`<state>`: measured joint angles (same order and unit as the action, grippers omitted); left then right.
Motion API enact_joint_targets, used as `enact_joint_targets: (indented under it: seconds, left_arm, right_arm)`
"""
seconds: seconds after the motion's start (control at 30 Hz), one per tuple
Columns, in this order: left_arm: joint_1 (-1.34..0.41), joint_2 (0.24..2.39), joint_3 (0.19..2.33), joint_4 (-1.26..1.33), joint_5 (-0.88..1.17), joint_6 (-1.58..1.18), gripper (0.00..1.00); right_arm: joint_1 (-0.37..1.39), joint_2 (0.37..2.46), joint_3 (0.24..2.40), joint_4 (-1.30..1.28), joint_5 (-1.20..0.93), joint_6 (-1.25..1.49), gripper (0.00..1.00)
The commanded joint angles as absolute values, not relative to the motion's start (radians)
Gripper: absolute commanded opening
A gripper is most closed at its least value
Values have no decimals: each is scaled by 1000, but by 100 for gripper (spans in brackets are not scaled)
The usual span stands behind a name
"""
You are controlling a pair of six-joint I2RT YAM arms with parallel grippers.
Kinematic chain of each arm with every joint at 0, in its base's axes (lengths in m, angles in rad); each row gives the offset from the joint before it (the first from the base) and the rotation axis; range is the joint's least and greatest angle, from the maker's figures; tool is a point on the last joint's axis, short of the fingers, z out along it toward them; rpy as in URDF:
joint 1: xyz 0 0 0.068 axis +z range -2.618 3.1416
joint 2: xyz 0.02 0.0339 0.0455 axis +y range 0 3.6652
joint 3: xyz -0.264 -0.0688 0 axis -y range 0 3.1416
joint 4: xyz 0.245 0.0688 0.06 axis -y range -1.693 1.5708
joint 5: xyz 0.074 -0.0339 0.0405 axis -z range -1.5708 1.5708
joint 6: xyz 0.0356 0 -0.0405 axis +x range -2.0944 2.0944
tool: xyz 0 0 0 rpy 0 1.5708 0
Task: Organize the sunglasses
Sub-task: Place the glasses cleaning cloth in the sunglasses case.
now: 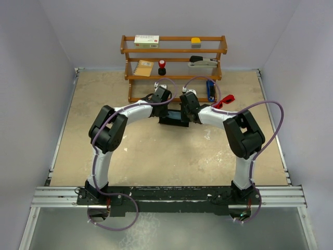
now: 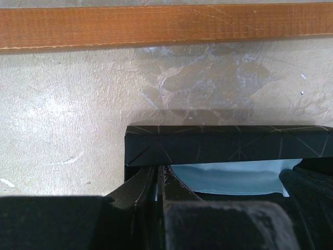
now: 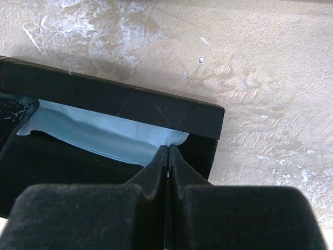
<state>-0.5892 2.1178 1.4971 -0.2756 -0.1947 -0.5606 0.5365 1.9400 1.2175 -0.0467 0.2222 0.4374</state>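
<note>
left gripper (image 2: 158, 174) clamped shut by the black case (image 2: 223, 145), right gripper (image 3: 167, 151) pinching the blue cloth (image 3: 104, 138). one hard tug could skid the case.

A black oblong case (image 2: 223, 145) is lying on the mottled tan tabletop (image 2: 62, 114), holding a light blue cloth (image 2: 234, 177), near a brown wooden shelf (image 1: 174, 50).

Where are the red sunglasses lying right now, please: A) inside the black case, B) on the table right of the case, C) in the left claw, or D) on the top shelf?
B: the red sunglasses lie on the table, right of the black case, where only a blue cloth shows.
</note>
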Motion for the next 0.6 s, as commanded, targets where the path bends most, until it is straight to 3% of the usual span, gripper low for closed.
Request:
enact_joint_targets:
  seconds: [0.0, 0.57]
  left_arm:
    - [-578, 2132, 1539, -274, -218, -538, 0]
    - [-577, 2048, 1519, -318, -276, -511, 0]
  right_arm:
    - [541, 1961, 1252, -69, 242, 436, 0]
    - [541, 1939, 1241, -48, 274, 422, 0]
